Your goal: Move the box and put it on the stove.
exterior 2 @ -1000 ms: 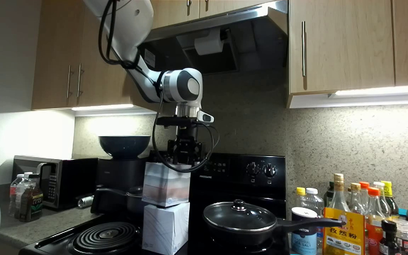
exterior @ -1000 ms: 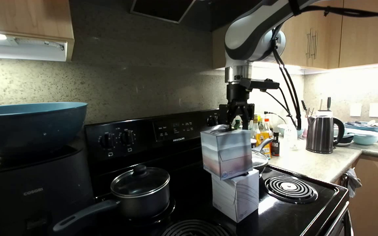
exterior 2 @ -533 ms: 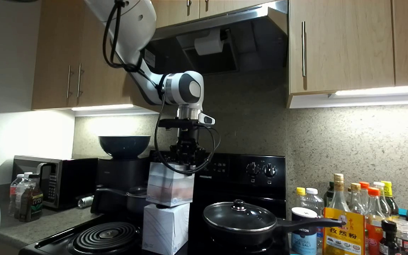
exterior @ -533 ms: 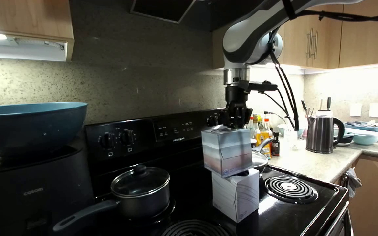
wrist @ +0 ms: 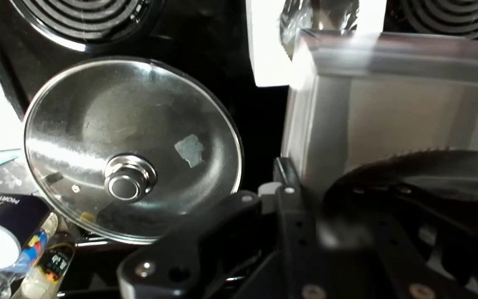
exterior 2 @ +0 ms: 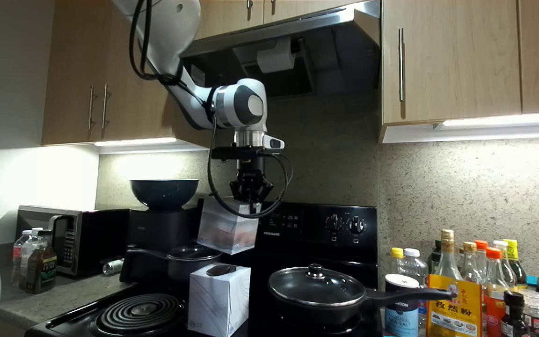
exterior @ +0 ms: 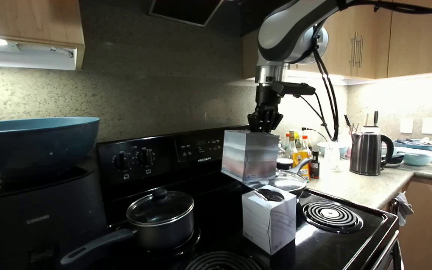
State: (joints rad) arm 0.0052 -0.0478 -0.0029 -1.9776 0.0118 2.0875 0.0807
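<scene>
Is clamping the banded, cubic box (exterior: 252,157) in the gripper (exterior: 264,128); holding it tilted above the stove (exterior: 323,243), near a carton (exterior: 270,227) containing crinkled film (wrist: 298,23).

The box (exterior: 251,157) was banded in wavy pale grey, blue-grey and dusty pink; the carton (exterior: 268,227) was white, with thin curved grey lines on its side and a dark oval on top. The stove (exterior: 328,245) was black with white lettering, the gripper (exterior: 263,129) black, the arm (exterior: 293,33) white and dark grey. The big bowl (exterior: 38,144) was blue, its rim lighter, and the pan (exterior 2: 316,312) black. The cupboards (exterior 2: 452,61) were pale wood-brown, the backsplash (exterior 2: 475,187) beige with darker specks, the packet (exterior 2: 454,306) yellow-orange and the kettle (exterior: 366,153) silver-grey and black.
</scene>
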